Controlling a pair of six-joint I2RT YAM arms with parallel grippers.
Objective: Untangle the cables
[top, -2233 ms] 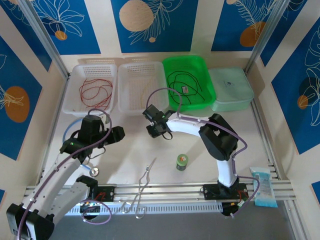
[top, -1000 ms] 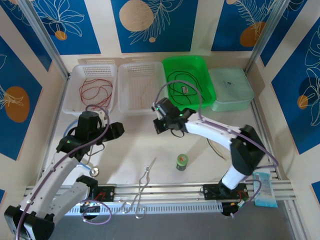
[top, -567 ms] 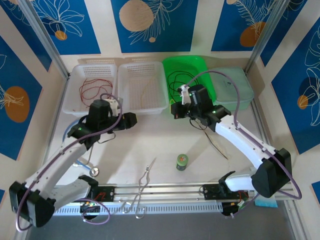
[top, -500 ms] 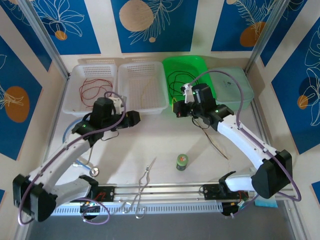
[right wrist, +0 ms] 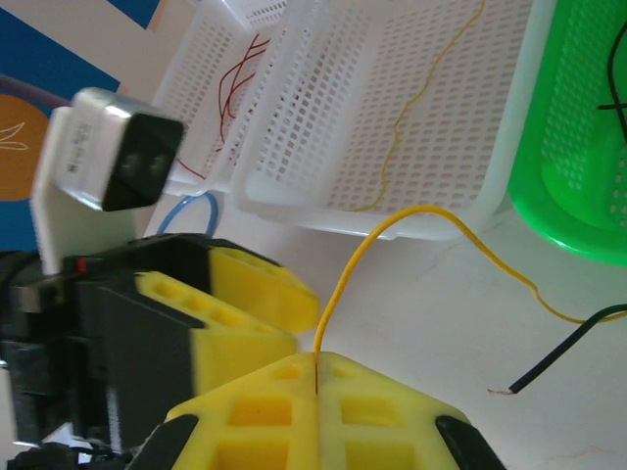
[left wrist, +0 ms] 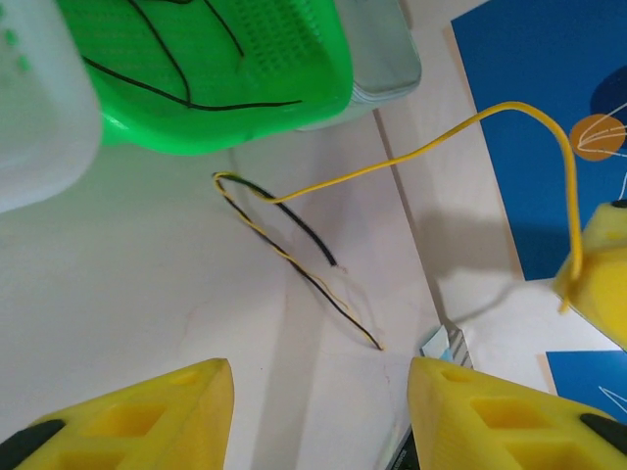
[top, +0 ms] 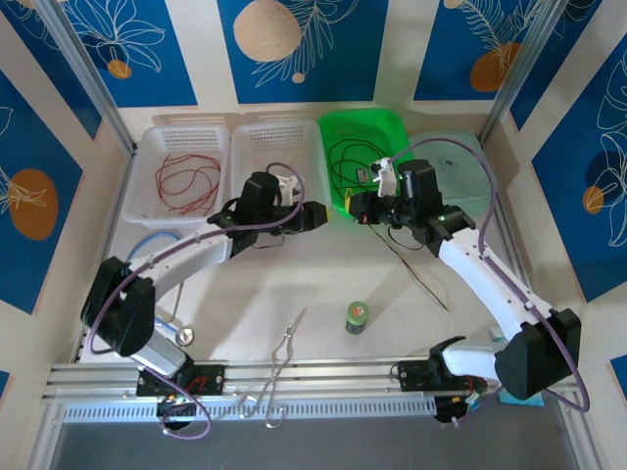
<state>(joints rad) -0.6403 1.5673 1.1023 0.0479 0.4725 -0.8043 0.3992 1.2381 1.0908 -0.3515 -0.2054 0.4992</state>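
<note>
Cable [right wrist: 421, 208] tight in right gripper [right wrist: 315, 370]; left gripper [left wrist: 318, 392] agape

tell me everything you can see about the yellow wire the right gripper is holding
The yellow wire is thin, limp and smooth, and looks plastic-coated. One end is pinched in the shut right gripper. From there it rises in a free arc above the table, then slopes down toward the green basket. Just in front of the basket it bends sharply and runs on twisted together with a black wire. That pair seems to hang above the table.
</note>
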